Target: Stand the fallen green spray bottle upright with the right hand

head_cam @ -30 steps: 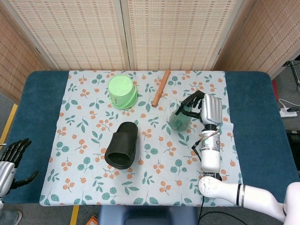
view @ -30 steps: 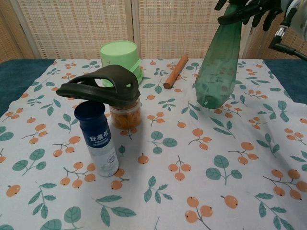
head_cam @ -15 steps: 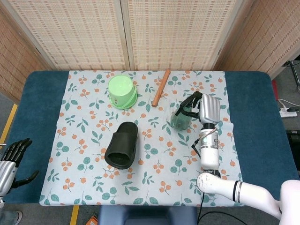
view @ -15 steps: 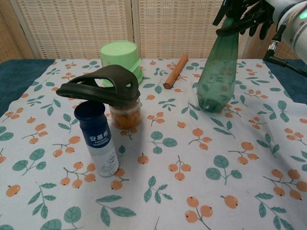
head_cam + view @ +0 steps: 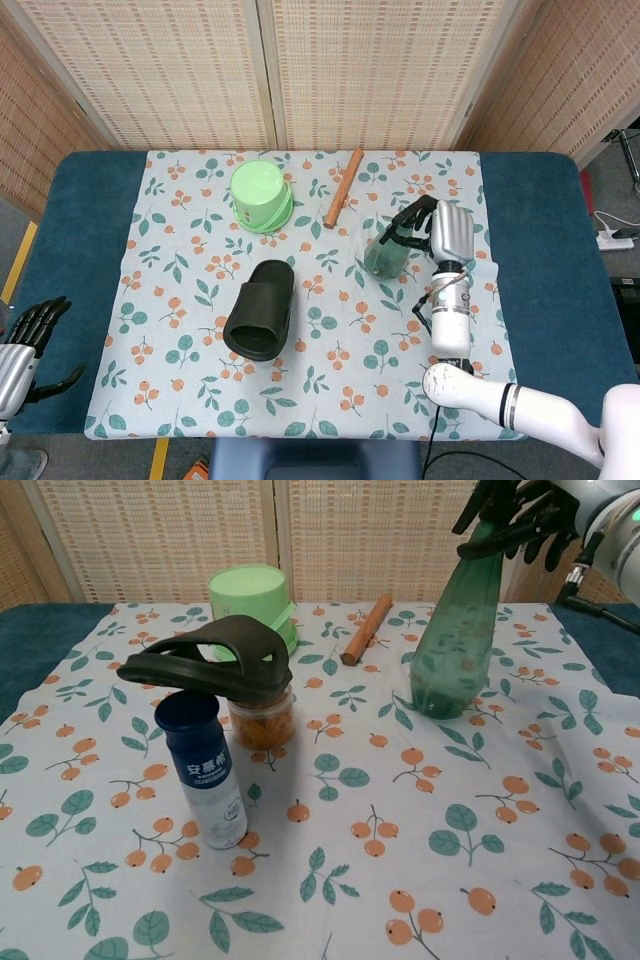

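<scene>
The green translucent spray bottle (image 5: 453,640) stands nearly upright on the floral cloth, its base resting on the cloth, at the right of the table (image 5: 383,257). My right hand (image 5: 440,228) grips the bottle's green neck from the side, fingers (image 5: 520,515) wrapped around it at the top of the chest view. My left hand (image 5: 22,340) hangs off the table's left front corner, fingers apart and holding nothing.
A black slipper (image 5: 262,308) lies mid-table; in the chest view it rests on an orange jar (image 5: 262,723) beside a blue-capped bottle (image 5: 203,772). A light green bucket (image 5: 261,195) and a wooden stick (image 5: 343,187) sit at the back of the floral cloth (image 5: 180,300).
The right hand has kept the bottle at about the same slight lean and lowered its base onto the cloth. The left hand stayed put.
</scene>
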Controlling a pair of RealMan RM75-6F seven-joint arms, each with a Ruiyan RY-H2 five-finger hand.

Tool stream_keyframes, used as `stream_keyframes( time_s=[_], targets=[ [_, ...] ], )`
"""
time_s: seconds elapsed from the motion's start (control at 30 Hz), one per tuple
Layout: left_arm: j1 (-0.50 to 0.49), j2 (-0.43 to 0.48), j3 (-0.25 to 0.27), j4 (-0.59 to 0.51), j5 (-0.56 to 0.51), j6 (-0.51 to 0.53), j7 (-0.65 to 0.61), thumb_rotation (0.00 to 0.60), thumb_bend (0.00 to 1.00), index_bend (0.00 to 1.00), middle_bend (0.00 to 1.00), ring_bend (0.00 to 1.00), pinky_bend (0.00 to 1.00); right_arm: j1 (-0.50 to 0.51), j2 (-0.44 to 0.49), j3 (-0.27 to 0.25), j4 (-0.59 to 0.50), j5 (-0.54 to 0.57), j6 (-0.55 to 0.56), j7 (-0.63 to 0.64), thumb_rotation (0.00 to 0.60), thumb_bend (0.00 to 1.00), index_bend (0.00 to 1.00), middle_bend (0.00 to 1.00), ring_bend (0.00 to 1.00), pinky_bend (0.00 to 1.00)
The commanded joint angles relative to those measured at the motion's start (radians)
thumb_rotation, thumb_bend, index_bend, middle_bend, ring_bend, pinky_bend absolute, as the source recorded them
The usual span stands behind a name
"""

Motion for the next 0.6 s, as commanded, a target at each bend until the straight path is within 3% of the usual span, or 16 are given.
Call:
stream_keyframes(
  time_s=[0.03, 0.37, 0.6],
  targets=[
    [0.000, 0.000, 0.001, 0.001, 0.000, -0.001, 0.000, 0.600, 0.22, 0.02, 0.01, 0.00, 0.00, 0.003, 0.009, -0.003, -0.008, 0.015, -0.011, -0.013, 0.600, 0.13, 0.75, 0.65, 0.60, 0.69],
    [0.000, 0.001, -0.001, 0.003, -0.003, 0.003, -0.005, 0.600, 0.22, 0.02, 0.01, 0.00, 0.00, 0.009, 0.028, -0.021, -0.019, 0.042, -0.040, -0.022, 0.600, 0.08, 0.65, 0.65, 0.54, 0.67],
    [-0.001, 0.003, 0.005, 0.006, 0.005, 0.000, -0.003, 0.600, 0.22, 0.02, 0.01, 0.00, 0.00, 0.012, 0.049, -0.021, -0.031, 0.066, -0.068, -0.016, 0.600, 0.05, 0.44, 0.60, 0.45, 0.61]
  ],
)
